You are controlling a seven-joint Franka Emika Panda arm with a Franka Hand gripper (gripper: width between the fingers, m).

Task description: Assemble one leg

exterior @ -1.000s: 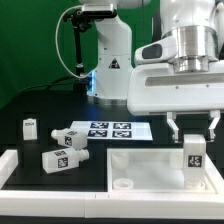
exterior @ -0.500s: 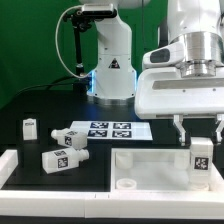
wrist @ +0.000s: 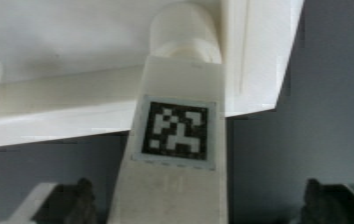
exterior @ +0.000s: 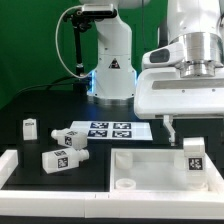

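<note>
While the leg [exterior: 193,160] stands upright on the end of the large white panel [exterior: 140,160] at the exterior view's right, its black-and-white tag faces the exterior camera. In the wrist view the leg's base meets a corner of the panel; how it is seated there cannot be told. The gripper [wrist: 200,205] hangs above it with its jaws spread wide. In the wrist view both dark fingers [wrist: 76,203] stand clear of the leg's sides, with the leg between them. Half a second ago the fingers sat closer in around the leg. Now the one finger seen in the exterior view [exterior: 169,129] has moved out toward that view's left, and the leg has shifted slightly the same way. The white hand body stays at the same height.

Farther to the exterior view's left, three more white tagged blocks rest on the black table: all three lying down [exterior: 72,137] [exterior: 58,158]. The marker board [exterior: 108,130] lies beyond the panel, in front of the arm's base [exterior: 110,70]. None of these has moved.
</note>
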